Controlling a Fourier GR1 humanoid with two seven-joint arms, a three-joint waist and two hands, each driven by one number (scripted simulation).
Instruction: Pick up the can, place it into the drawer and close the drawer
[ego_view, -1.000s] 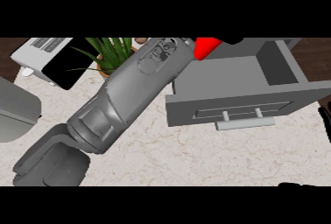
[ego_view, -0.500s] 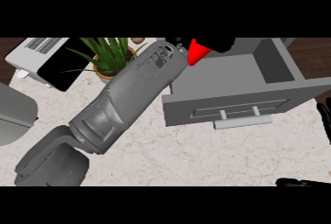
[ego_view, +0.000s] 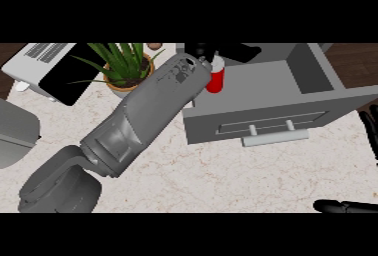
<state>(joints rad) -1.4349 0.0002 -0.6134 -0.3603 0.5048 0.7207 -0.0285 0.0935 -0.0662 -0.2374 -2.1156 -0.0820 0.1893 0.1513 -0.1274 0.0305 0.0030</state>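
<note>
**Item: red can released in the open drawer**

Change noted: against the views of half a second and one second before, the can (ego_view: 214, 79) has travelled from beyond the drawer's back edge to a spot in its left rear corner, and now reads as upright rather than tilted. Judged meaning: the can has been let go in the drawer; withdrawing the hand and closing the drawer remain.

1. Can. Red, smooth, cylindrical with a paler top; at about 12 o'clock in the view, in the drawer's left rear corner. Whether it touches the drawer floor cannot be told.

2. Left robot hand (ego_view: 198, 50). Black, at the end of a long grey forearm running in from 7 o'clock. It sits against the can's upper part and appears open; the fingers stretch out to the right, away from the can.

3. Right robot hand (ego_view: 345, 206). Black fingers at 4 o'clock along the lower right edge, resting, fairly straight, holding nothing.

4. Drawer (ego_view: 310, 75). Grey, box-shaped, matte, pulled fully open; plain flat floor, upright walls, a recessed front panel with a pale bar handle (ego_view: 275, 136) at 3 o'clock from centre.

5. Bench (ego_view: 221, 175). Pale speckled stone, smooth.

6. Potted plant (ego_view: 122, 65). Spiky green leaves in a round tan pot, at 11 o'clock, just beside the forearm.

7. Toaster oven (ego_view: 44, 67). White casing, dark glass door, at 10 o'clock.
</note>
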